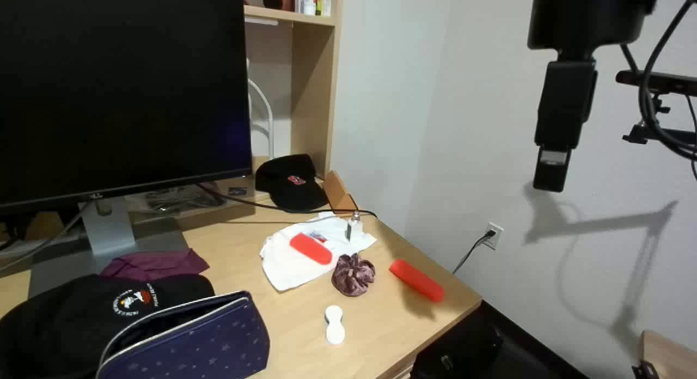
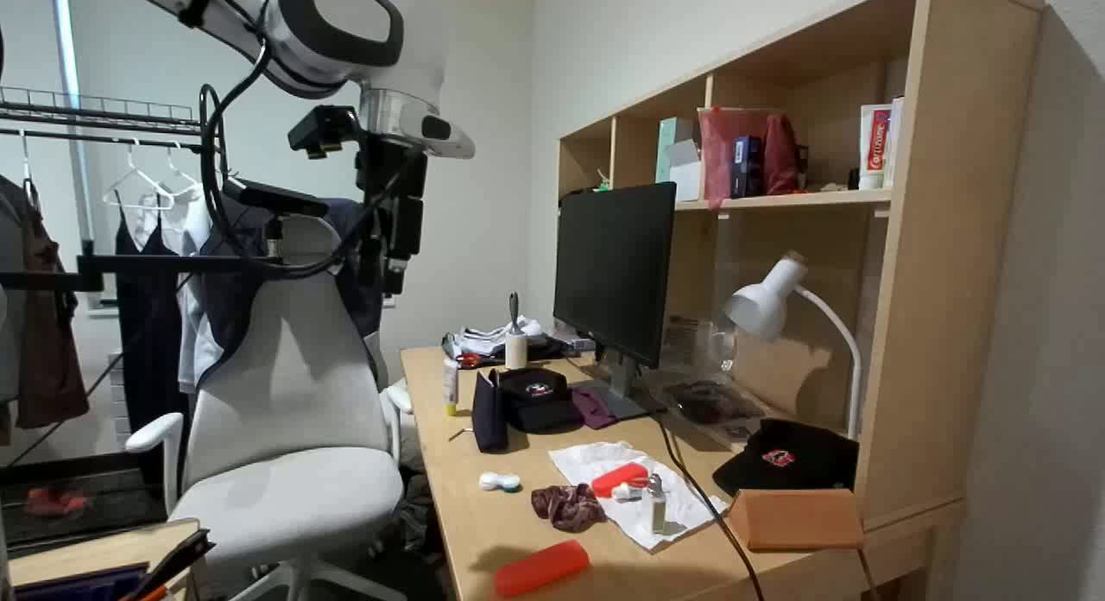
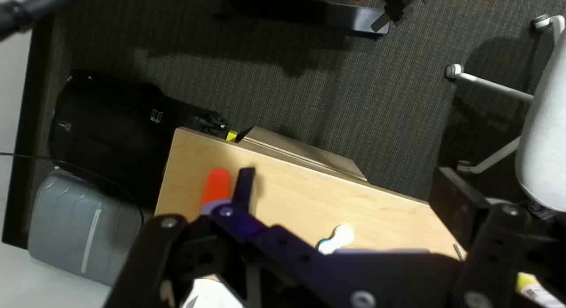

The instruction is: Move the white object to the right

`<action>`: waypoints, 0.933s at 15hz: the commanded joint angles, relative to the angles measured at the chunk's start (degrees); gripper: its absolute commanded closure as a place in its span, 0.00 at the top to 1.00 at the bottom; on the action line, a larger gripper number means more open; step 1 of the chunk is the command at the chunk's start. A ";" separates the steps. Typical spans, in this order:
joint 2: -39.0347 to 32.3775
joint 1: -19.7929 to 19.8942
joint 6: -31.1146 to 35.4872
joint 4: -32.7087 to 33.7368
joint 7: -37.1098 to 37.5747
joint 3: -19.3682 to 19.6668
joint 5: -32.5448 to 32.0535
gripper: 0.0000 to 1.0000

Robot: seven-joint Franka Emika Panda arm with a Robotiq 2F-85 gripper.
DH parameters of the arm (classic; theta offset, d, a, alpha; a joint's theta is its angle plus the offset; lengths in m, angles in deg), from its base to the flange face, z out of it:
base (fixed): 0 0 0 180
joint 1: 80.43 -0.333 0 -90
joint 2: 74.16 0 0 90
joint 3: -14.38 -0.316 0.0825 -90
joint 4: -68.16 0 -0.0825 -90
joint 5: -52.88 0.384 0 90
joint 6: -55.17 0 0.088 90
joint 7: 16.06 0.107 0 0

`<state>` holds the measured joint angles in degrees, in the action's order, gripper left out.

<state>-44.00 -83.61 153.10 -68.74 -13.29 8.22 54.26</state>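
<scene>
The white object is a small lens case with two rounded ends. It lies on the desk in both exterior views [image 1: 334, 324] [image 2: 499, 482]. In the wrist view it shows as a bright white shape [image 3: 338, 240] with a bit of teal at one end, partly cut off by the gripper body. My gripper [image 1: 551, 169] hangs high above the desk's height, well apart from the case; it also shows in an exterior view [image 2: 384, 277]. In the wrist view the gripper [image 3: 351, 190] has its fingers wide apart with nothing held between them.
A purple scrunchie [image 1: 353, 275], a red case piece [image 1: 417, 281] and a white sheet [image 1: 283, 264] with another red piece and a small bottle [image 1: 355, 226] lie near the case. A dark blue pouch [image 1: 196, 341], caps [image 2: 539, 398] and a monitor [image 2: 615, 273] stand nearby.
</scene>
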 commanded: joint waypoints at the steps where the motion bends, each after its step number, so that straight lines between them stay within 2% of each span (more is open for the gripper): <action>1: -0.06 -0.49 -0.10 0.10 0.20 0.40 -0.19 1.00; 5: -0.06 -0.49 -0.10 0.10 0.20 0.40 -0.19 1.00; 7: -2.22 0.09 1.06 2.48 0.04 0.81 -0.73 1.00; 9: -5.07 0.38 6.81 3.43 0.70 2.03 1.76 1.00; 11: -10.97 0.04 13.37 5.84 -0.98 4.25 6.01 1.00; 14: -21.10 -0.03 23.78 10.22 0.33 4.97 11.24 1.00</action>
<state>-54.19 -83.57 169.97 -64.54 -13.40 12.42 61.07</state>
